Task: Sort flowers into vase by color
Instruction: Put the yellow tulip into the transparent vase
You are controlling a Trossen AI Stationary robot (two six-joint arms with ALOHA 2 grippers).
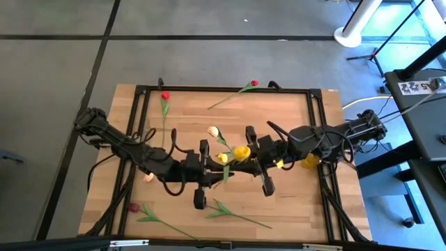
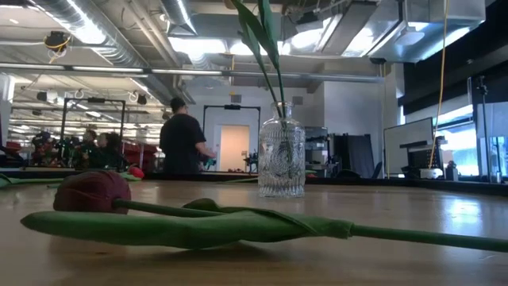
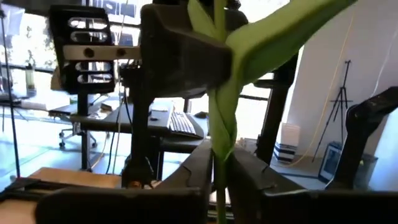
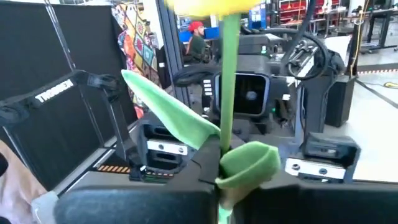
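Fingers of both arms pinch one yellow tulip (image 1: 241,151) over mid-desk (image 1: 293,118): left fingers (image 3: 186,174) closed on its stem, right fingers (image 4: 273,202) closed on the stem beneath the leaf; opposing pulls could snap or strip it; the glass vase (image 2: 281,161) stands hidden beneath them, other tulips scattered around.

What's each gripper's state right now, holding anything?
Left gripper: shut on a green stem.
Right gripper: shut on the yellow tulip.
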